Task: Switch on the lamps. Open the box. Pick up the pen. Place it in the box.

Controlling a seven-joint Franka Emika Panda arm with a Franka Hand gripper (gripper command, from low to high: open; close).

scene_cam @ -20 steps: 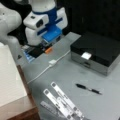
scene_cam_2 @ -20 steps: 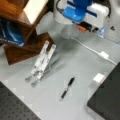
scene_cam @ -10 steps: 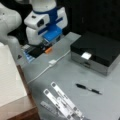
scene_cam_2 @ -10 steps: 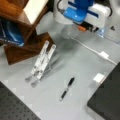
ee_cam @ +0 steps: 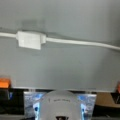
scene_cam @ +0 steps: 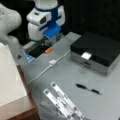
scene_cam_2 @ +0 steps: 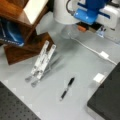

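In a front view the hand (scene_cam: 51, 37) hangs high over the bench's (scene_cam: 65, 72) far left edge, just beyond the white cable's switch (scene_cam: 52, 62); its opening cannot be told. The pen (scene_cam: 88, 89) lies near-right, well apart, long axis left-right. The box (scene_cam: 96, 53) is shut. Nothing has shifted since earlier.

differing raised front views share pen (scene_cam: 88, 88), wrist close-up
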